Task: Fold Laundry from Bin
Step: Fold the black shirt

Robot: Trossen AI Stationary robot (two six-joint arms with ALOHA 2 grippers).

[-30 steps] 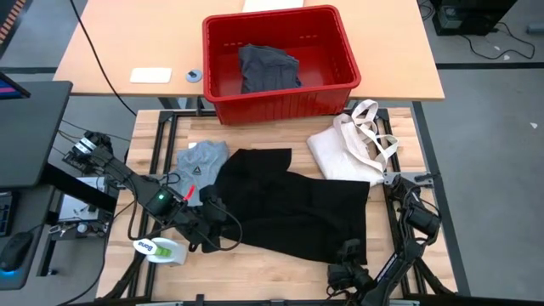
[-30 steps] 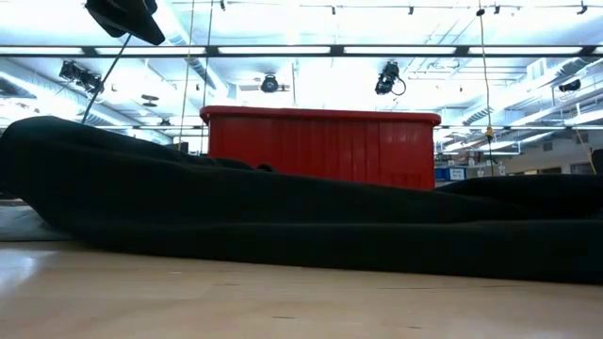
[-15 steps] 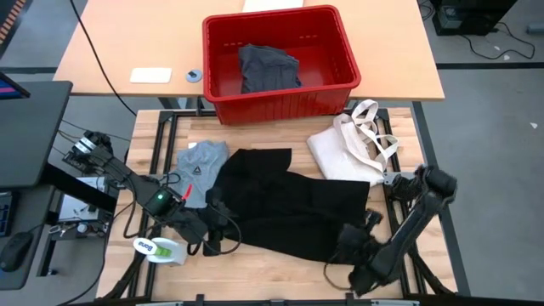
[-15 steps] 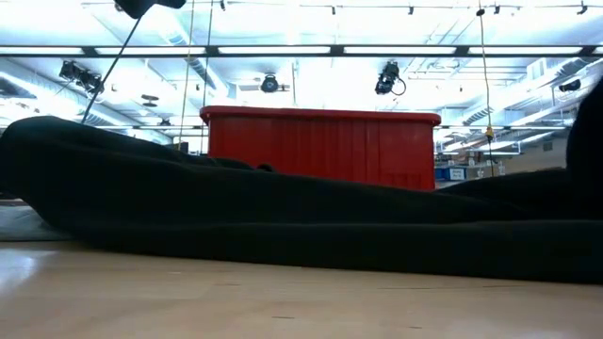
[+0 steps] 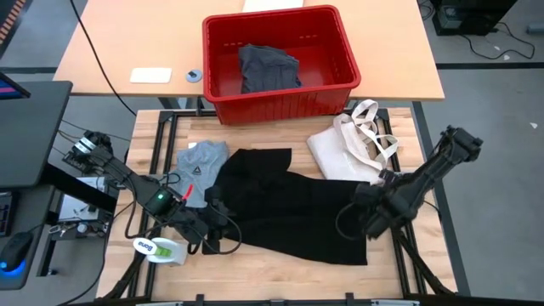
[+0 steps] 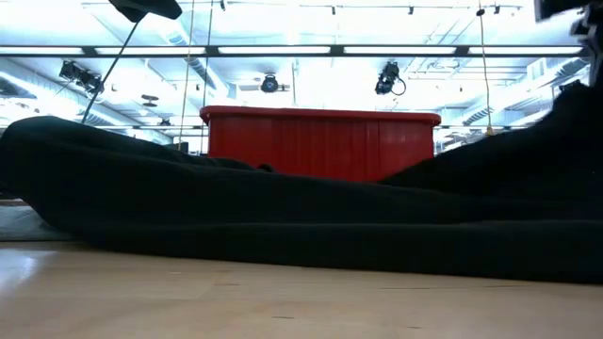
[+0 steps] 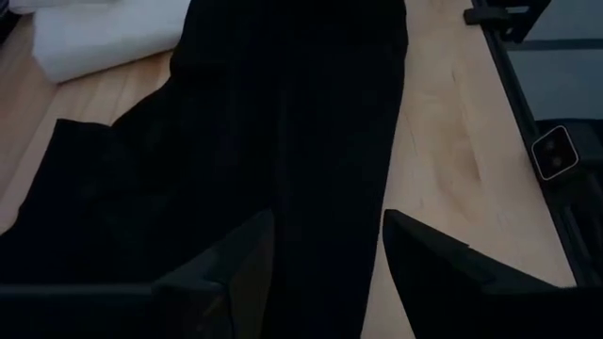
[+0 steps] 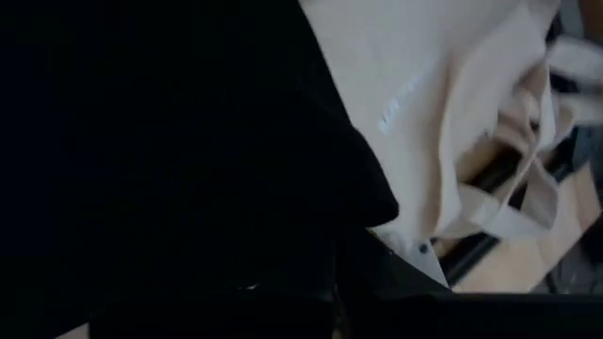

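Wooden table (image 5: 280,263): black garment (image 5: 289,212) spread at centre, red bin (image 5: 280,51) at 12 o'clock. Right gripper (image 5: 374,217) clamped tight on its 3 o'clock edge; left gripper (image 5: 208,231) parted, hovering above its 9 o'clock part. Ceiling strip lights (image 6: 283,50) overhead.

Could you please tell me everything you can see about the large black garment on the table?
The black garment is a large, soft, matte cloth spread mostly flat across the wooden table, creased and unfolded. Its left part lies beside the grey T-shirt, and its right end reaches the cream tote bag. The right end effector is shut on its right edge, lifting it. The left end effector hovers above its left part, fingers apart.
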